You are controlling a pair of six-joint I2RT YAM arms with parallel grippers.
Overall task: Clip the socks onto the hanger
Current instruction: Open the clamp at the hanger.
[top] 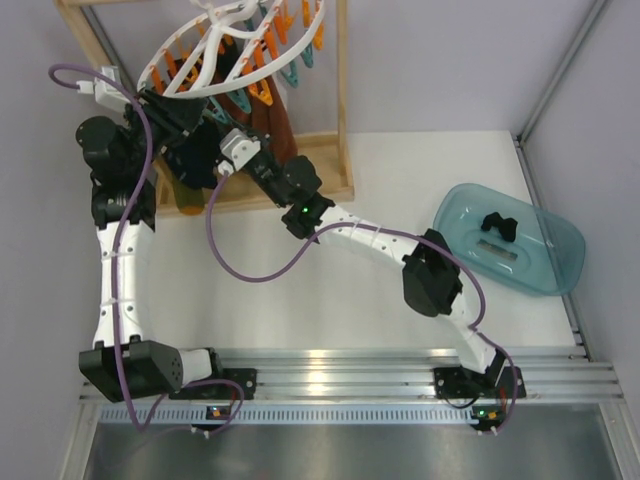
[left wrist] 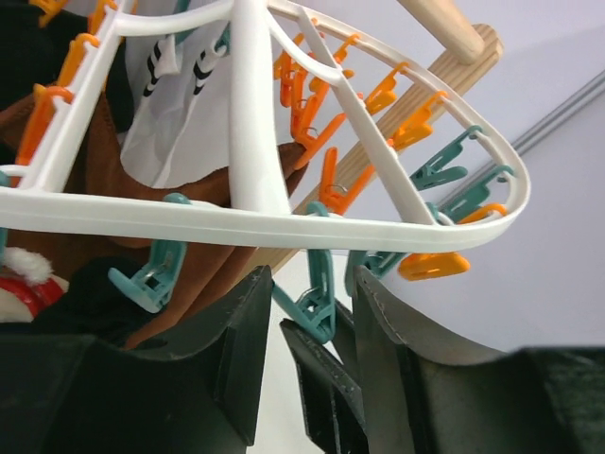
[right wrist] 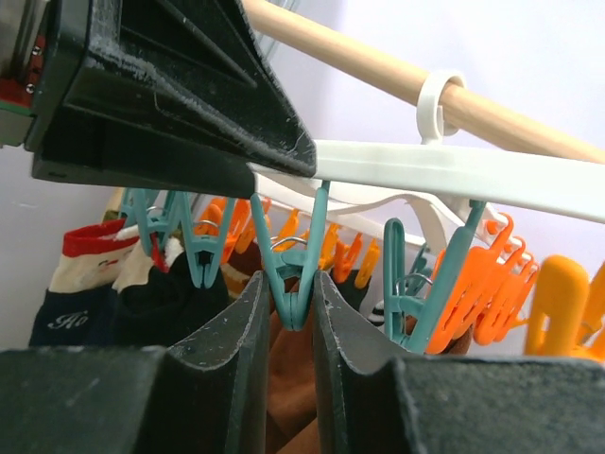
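Note:
The round white hanger (top: 215, 50) hangs from the wooden frame, ringed with orange and teal clips. My right gripper (right wrist: 291, 284) is closed from below on the lower end of a teal clip (right wrist: 295, 270), with both fingers touching its sides. No sock shows between them. My left gripper (left wrist: 307, 284) is open just under the hanger ring (left wrist: 255, 218), and its fingers straddle that teal clip (left wrist: 319, 303) and the right gripper's fingertips (left wrist: 321, 378). In the top view both grippers (top: 190, 120) (top: 230, 142) meet under the hanger. One black sock (top: 497, 225) lies in the blue tray. Dark socks (right wrist: 161, 293) hang from neighbouring clips.
The wooden frame (top: 341, 100) stands at the back, its rail (right wrist: 378, 71) carrying the hanger's hook. Rust-brown cloth (right wrist: 293, 378) hangs behind the clips. The blue tray (top: 560, 250) sits at the right of the table. A purple cable (top: 250, 275) loops over the table.

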